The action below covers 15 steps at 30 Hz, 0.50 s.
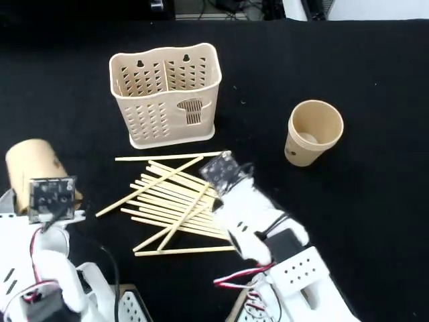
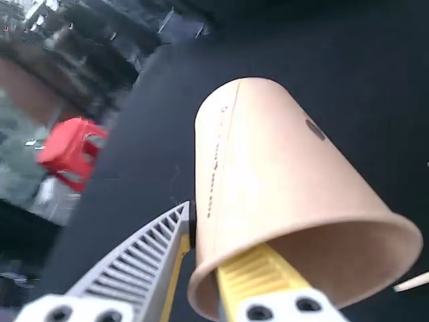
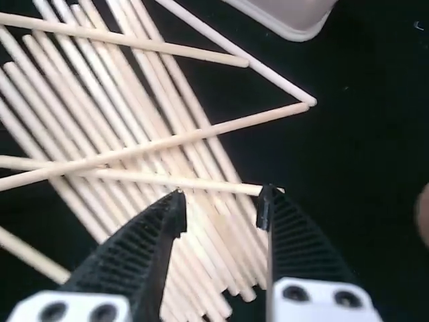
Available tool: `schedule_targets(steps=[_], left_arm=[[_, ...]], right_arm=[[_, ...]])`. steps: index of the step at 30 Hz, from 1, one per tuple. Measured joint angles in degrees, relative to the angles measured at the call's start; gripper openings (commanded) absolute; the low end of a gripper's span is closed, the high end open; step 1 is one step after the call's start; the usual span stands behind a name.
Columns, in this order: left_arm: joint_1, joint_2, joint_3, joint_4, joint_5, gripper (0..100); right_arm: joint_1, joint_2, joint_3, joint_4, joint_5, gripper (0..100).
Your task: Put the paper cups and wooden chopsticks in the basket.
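- Currently the left gripper (image 2: pixel 204 258) is clamped on a paper cup (image 2: pixel 281 194): the yellow finger (image 2: pixel 258 275) goes into the cup's mouth and the grey ribbed finger (image 2: pixel 144 258) sits outside against the wall, so the jaws are pinched on the cup's side wall near the rim.
- From the high view, that held cup (image 1: pixel 32 166) is tipped on its side by the left edge of the black tabletop (image 1: pixel 375 235). I cannot tell whether it rests on the cloth or is lifted.
- A second paper cup (image 1: pixel 313 132) stands upright with its mouth up, toward the right side of the tabletop and well apart from both arms.
- The basket (image 1: pixel 165 94) is beige and perforated, with two compartments. It stands upright toward the far edge, left of the middle, and nothing shows inside it.
- The wooden chopsticks (image 1: pixel 175 201) lie loose in a fanned pile on the tabletop just in front of the basket, and a few are crossed over the rest. One long stick lies along the basket's near side.
- The right gripper (image 3: pixel 221 200) is over the right end of the chopsticks (image 3: pixel 134 127). Its black jaws are parted to a moderate gap with nothing pinched between them, and sticks run under the gap. I cannot tell whether the tips touch the pile.
- The right arm (image 1: pixel 258 221) comes in from the near edge, right of the middle of the tabletop.
- A corner of the basket (image 3: pixel 288 17) shows beyond the pile in the right wrist view.
- A red stool (image 2: pixel 67 151) stands off the tabletop in the room behind.
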Motion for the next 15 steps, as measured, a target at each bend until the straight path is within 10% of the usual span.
schedule_targets(steps=[15], left_arm=[[30.1, 37.4, -24.4, 10.9, 29.4, 3]], right_arm=[[-0.9, -0.1, -24.0, 15.6, 0.0, 19.4]])
